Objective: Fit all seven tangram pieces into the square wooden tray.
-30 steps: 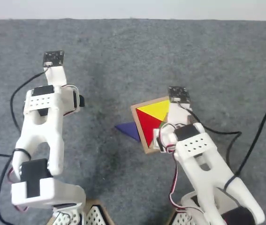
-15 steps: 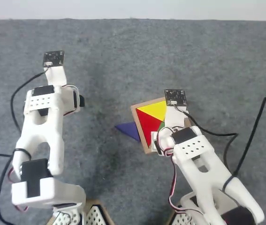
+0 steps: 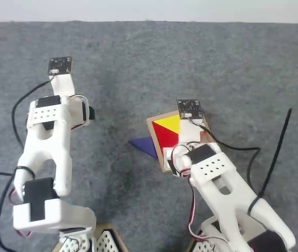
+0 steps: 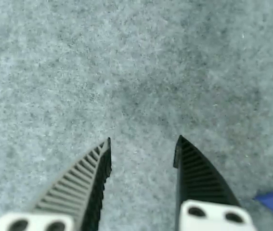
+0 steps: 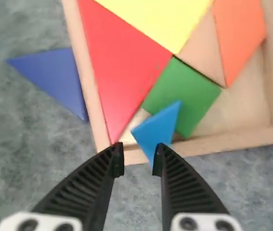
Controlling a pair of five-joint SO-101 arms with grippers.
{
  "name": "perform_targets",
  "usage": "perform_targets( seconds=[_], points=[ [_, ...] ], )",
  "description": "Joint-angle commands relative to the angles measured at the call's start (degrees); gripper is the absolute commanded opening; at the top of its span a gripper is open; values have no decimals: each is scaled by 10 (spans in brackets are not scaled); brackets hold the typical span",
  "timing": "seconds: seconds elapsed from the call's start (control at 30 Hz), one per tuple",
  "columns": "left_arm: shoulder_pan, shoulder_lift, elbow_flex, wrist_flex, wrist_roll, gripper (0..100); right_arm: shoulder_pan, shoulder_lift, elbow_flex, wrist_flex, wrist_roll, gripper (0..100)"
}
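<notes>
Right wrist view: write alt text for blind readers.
Black jaws, slightly apart, point at the rim of a square wooden tray holding a red triangle, yellow triangle, orange piece and green square; a small light blue triangle overlaps that square. A dark blue triangle lies outside on grey carpet.

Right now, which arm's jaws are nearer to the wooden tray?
Right. Its jaws hang at the tray rim; the left jaws sit over bare carpet, well apart from it.

Mottled grey felt-like carpet (image 3: pixel 138 63) lay across the full width, lighting was even, a pale plain wall (image 3: pixel 149 10) ran along the far edge.
</notes>
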Motion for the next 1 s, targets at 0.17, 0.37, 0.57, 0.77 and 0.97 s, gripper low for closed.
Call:
perform_targets(
  seconds=[0.17, 0.37, 0.57, 0.77, 0.97],
  points=[
    [0, -25, -23, -12, -4, 210, -6, -16, 1, -16, -17, 106],
    [-1, -25, -23, -13, -4, 210, 92, -47, -20, 96, 1, 106],
    [-1, -25, -23, -12, -4, 210, 65, -20, 20, 33, 11, 104],
    [-2, -25, -23, -12, -4, 210, 44, 39, 10, 5, 11, 104],
    [-1, -25, -23, -12, -4, 210, 44, 59, -20, -5, 10, 104]
  ],
)
